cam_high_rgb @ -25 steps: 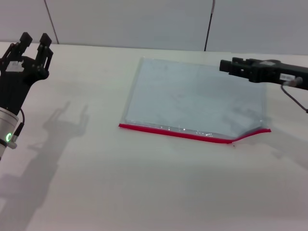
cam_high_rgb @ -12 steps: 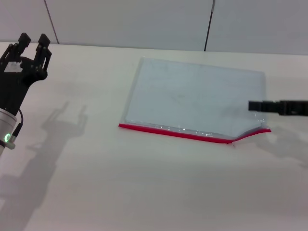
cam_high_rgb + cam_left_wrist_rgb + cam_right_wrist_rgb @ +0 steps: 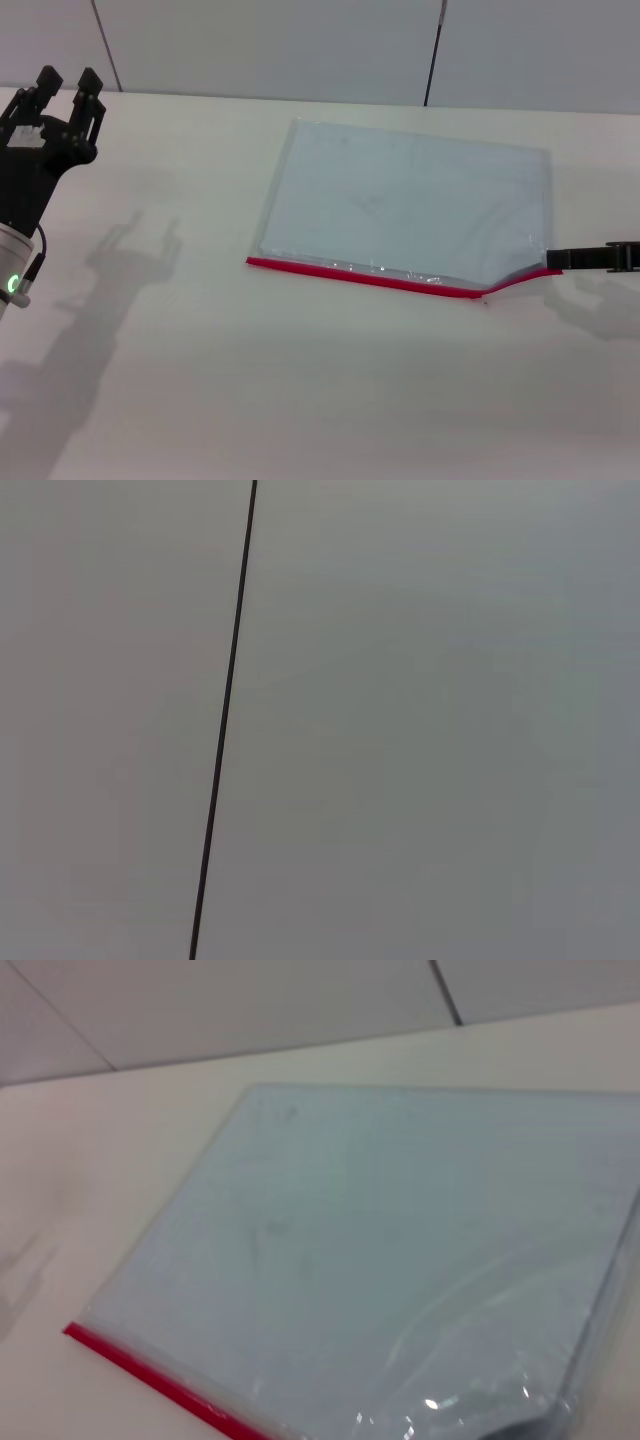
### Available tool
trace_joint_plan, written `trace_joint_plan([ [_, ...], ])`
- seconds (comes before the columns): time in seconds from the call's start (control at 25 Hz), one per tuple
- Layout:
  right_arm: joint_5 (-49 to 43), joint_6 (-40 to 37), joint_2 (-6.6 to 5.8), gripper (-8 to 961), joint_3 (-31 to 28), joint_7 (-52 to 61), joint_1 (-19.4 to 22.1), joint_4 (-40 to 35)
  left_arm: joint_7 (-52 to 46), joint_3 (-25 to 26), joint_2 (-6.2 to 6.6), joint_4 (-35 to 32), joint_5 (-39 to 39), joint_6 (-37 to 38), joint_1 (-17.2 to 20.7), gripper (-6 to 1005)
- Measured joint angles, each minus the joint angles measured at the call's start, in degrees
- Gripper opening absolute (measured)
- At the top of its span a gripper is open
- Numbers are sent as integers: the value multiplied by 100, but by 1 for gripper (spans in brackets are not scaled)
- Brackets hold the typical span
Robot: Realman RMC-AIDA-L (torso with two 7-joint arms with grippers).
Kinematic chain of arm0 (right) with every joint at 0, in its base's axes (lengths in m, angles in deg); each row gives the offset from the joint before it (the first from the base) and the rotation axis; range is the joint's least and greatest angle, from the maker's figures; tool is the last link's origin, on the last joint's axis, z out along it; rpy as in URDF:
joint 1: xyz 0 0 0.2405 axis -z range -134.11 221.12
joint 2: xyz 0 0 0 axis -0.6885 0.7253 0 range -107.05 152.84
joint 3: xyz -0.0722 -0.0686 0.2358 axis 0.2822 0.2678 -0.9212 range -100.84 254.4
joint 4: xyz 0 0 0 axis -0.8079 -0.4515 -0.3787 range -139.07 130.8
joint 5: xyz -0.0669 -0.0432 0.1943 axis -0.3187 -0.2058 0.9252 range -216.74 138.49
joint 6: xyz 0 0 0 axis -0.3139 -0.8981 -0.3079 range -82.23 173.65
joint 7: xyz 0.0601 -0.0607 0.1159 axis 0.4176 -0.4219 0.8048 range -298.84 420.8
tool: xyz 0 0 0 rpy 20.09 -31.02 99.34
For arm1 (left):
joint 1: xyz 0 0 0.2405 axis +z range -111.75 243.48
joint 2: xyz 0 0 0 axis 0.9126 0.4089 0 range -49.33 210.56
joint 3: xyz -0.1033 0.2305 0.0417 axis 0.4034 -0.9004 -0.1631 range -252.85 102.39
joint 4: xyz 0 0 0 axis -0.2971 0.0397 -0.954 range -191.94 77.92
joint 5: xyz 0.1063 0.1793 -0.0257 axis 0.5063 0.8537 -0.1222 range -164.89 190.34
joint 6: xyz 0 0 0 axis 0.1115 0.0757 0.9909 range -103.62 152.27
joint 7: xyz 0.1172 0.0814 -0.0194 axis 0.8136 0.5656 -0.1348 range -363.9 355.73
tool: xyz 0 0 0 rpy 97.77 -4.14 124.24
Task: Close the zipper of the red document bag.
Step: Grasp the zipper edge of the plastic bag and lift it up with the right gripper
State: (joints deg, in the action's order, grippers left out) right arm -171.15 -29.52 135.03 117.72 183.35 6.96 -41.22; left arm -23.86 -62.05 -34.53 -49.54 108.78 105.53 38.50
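Your right claw [image 3: 552, 262] sits at the raised right end of the thin red zipper [image 3: 370, 274] edging the flat translucent blue-grey document bag [image 3: 405, 210] on the white worktop [image 3: 300, 380]; whether it grips, I cannot tell. Pinch the slider, pull straight along the strip. The left claw [image 3: 62, 88] hangs open, well apart.

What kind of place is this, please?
Probably a robot test bench: a plain white table before bare grey wall panels, with only the red-zippered document bag between the left gripper and right gripper.
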Motion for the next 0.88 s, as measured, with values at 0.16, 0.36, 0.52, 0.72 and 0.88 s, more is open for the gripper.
trace_joint_plan([
  [0.16,-109,-50,12,674,-27,69,-19,45,0,0,1,0,0,0,-8,478],
  [0.36,-169,-55,55,674,-67,86,-113,170,0,0,1,0,-10,-3,-14,477],
  [0.52,-202,-53,65,674,-79,72,-274,363,0,0,1,0,-6,-28,-24,477],
  [0.72,-257,111,84,673,-53,73,-412,524,0,0,-3,0,-3,-67,-60,477],
  [0.88,-488,265,88,673,-71,115,-512,654,0,0,-4,0,-1,-70,-75,477],
])
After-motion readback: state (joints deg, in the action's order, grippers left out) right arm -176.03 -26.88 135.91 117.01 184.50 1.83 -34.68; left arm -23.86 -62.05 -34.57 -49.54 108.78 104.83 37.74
